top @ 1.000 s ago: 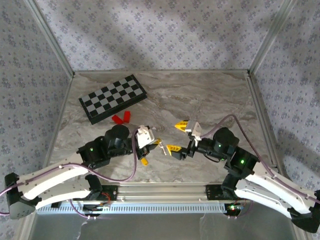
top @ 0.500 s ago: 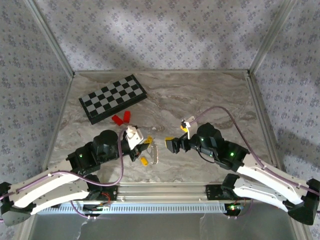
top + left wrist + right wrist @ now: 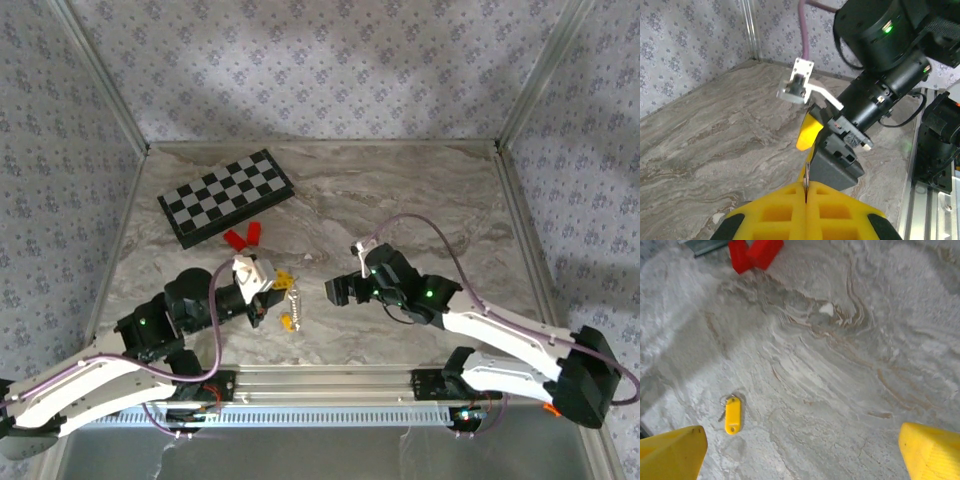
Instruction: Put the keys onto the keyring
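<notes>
- Nearest the arm bases, a tiny yellow-orange plastic key tag (image 3: 286,322) is seen lying flat and loose on the grey marbled table (image 3: 430,200). A small metal ring is fixed at one end of it, and a small metal key seems to hang from that ring.
- Just beside it, a thin silvery beaded-chain keyring (image 3: 297,305) is drawn into a narrow loop. Its far end is pinched between the tightly closed yellow pads of the left gripper (image 3: 805,192).
- The right gripper (image 3: 802,452) is held above the table with its jaws spread wide and nothing between them. The key tag is framed ahead in its wrist view.
- The step in hand is judged to be fetching the key. Next, the spread jaws would have to be lowered around the thin tag and closed on its edges.
- Farther off, two red blocks (image 3: 243,236) and a black-and-white folding chessboard (image 3: 225,195) are left aside.
</notes>
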